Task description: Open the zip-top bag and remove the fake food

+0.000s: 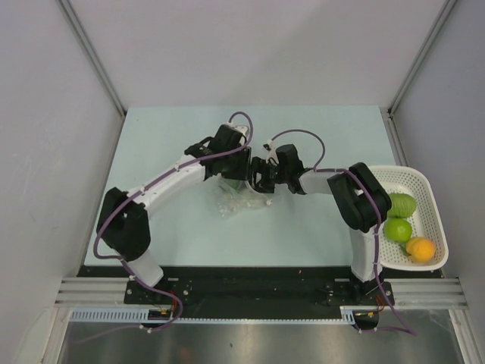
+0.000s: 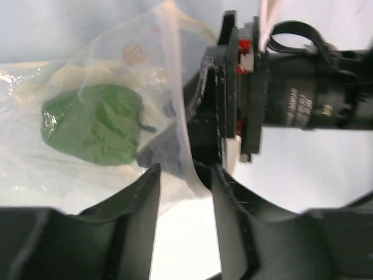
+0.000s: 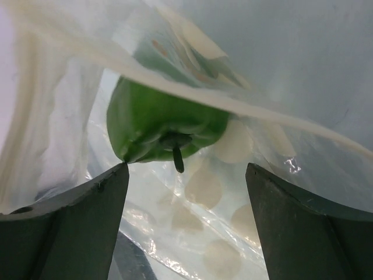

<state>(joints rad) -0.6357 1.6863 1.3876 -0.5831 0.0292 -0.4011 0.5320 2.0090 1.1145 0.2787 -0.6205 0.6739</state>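
No legible text, brand or number in any view.

Left wrist view: short lines of white print on the black cylindrical housing (image 2: 303, 108) of the other arm, above and right of the left gripper (image 2: 185, 175) fingers (image 2: 140, 195); too blurred to read. Faint round reddish mark (image 2: 134, 53) on the clear crinkly plastic bag (image 2: 87, 52), above the left-hand finger; no characters made out.

Right wrist view: pale round spots (image 3: 201, 186) on the bag film between the right gripper (image 3: 186, 169) fingers (image 3: 76, 221); no lettering.

Top view: nothing readable.

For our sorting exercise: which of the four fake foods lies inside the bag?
The dark green pepper, inside the zip-top bag; both lime fruits and the orange one sit in the white basket.
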